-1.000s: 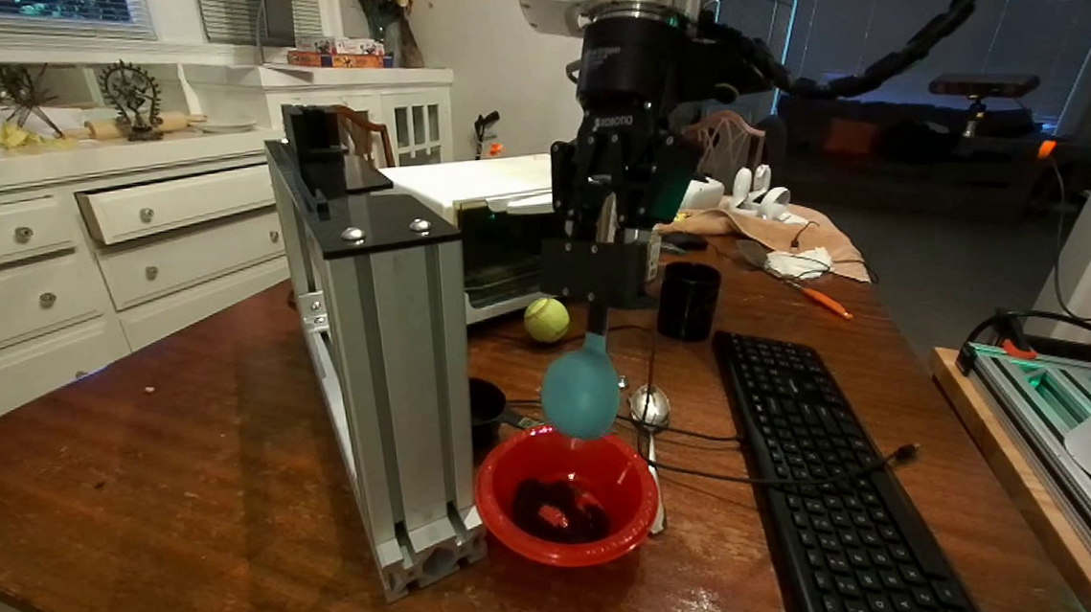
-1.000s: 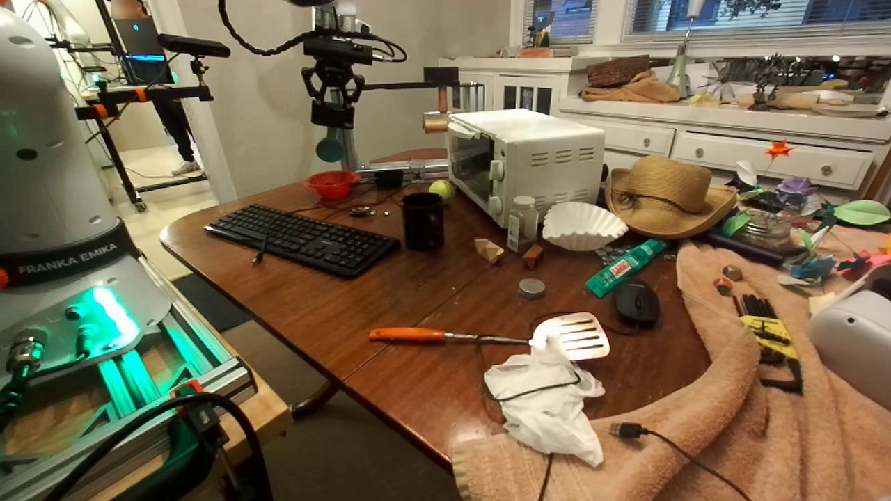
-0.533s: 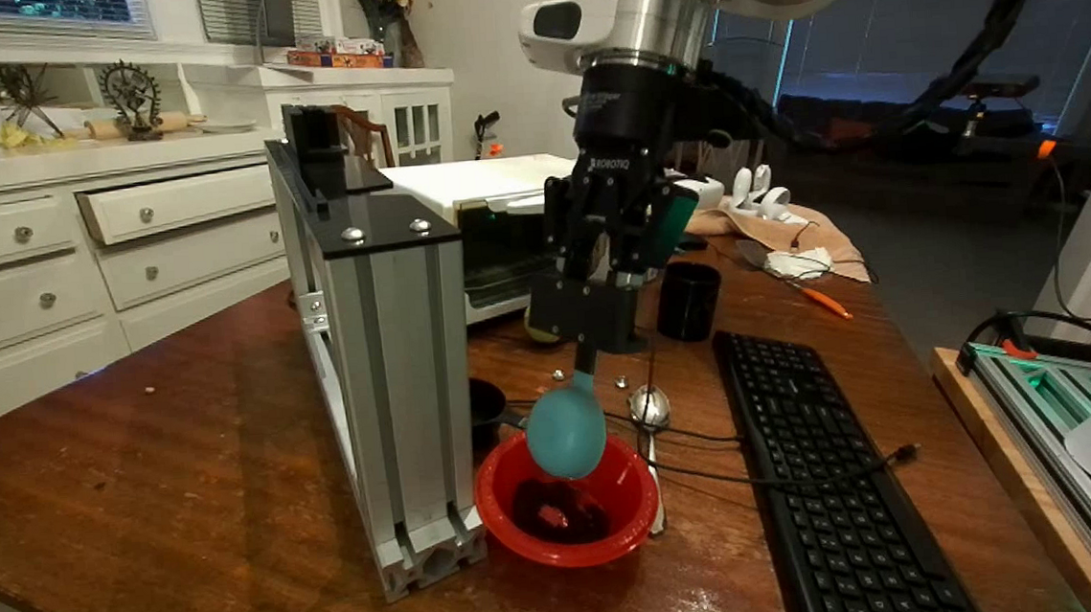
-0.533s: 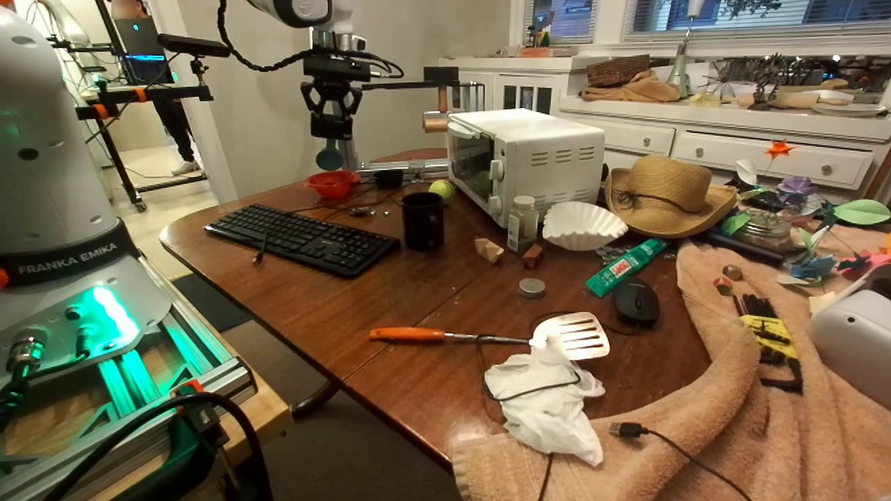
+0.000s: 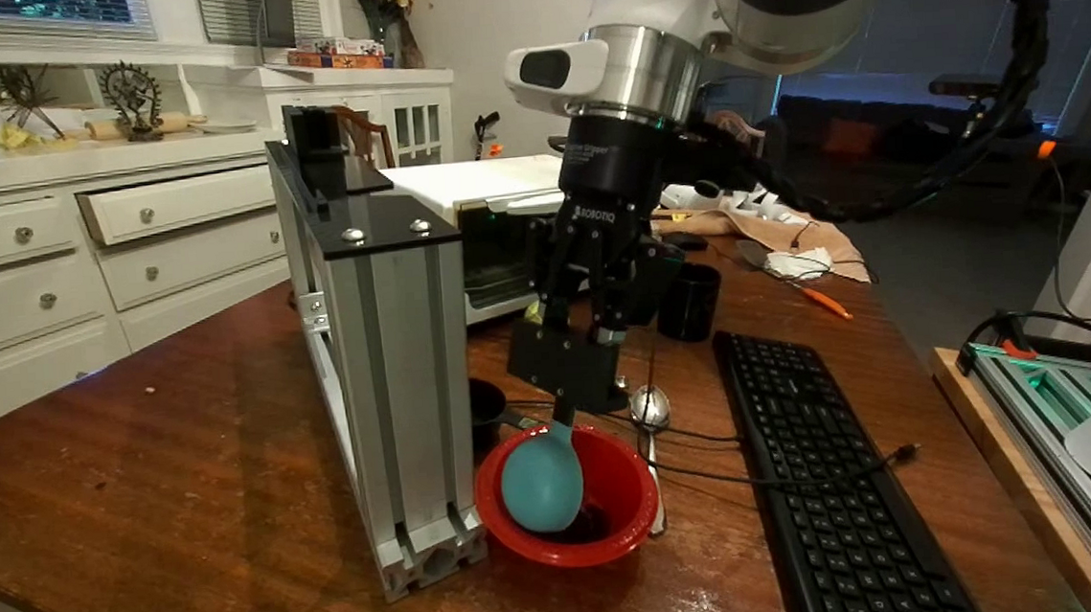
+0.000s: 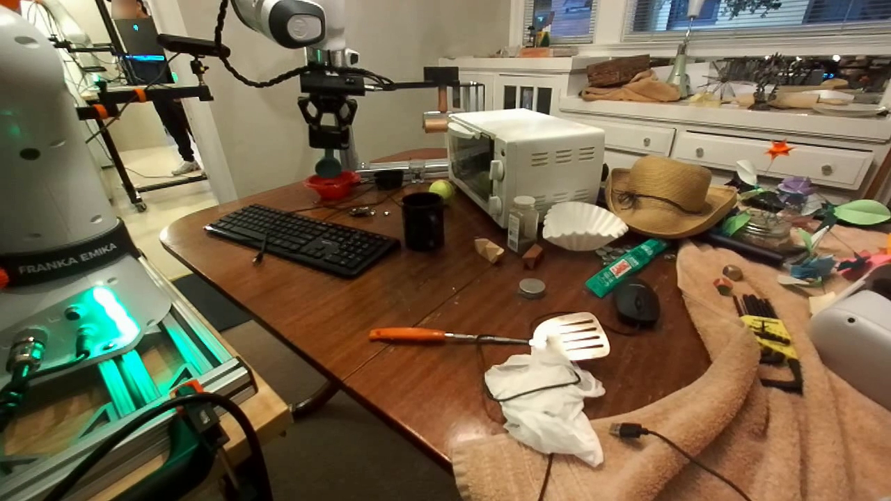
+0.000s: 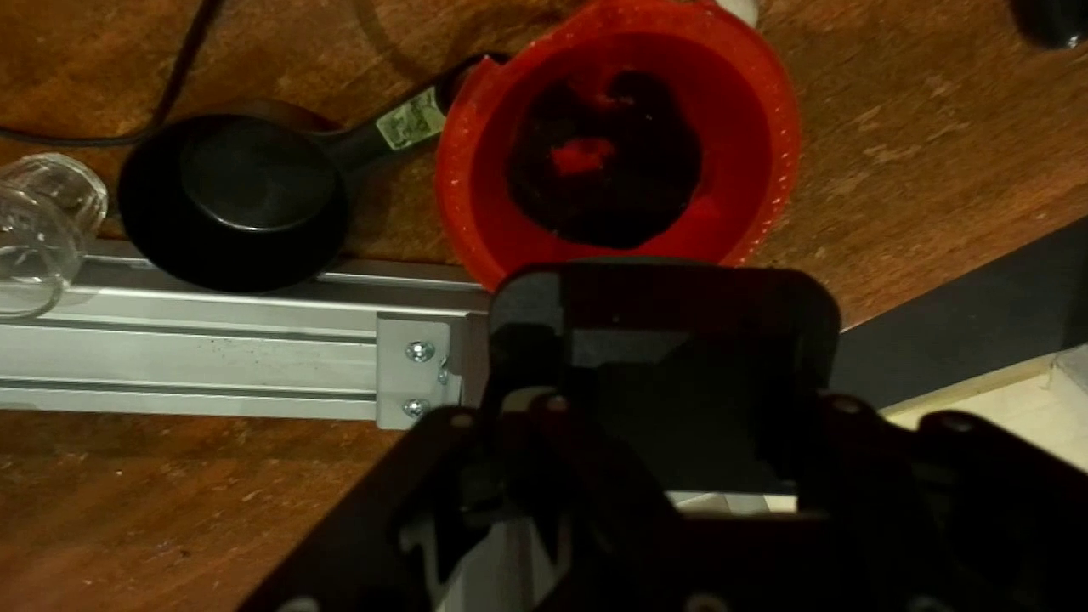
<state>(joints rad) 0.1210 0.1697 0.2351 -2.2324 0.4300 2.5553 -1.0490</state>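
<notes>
Step in hand, my read: working the spoon into the bowl. Gripper [image 5: 567, 367] clamped on the handle of blue spoon [image 5: 543, 484]; spoon hangs head-down over red bowl [image 5: 620, 478], tip abt rim level or just inside in both exterior views — can't tell if it touches the dark stuff [image 7: 642, 183] in there. Wrist view: dark patch on bowl floor w/ a bit of red showing thru, prob shallow; liquid or not, unclear. Next move prob calls for a slow descent inside the rim, clear of metal frame [image 5: 428, 381] just beside bowl — a rim knock could tip it. Other containers: black handled cup [image 7: 234, 195] near bowl, handle pointing at it, contents not made out; clear glass [image 7: 51, 225] further from bowl, past the cup; black mug [image 6: 421, 226] well apart from bowl, inside hidden
</notes>
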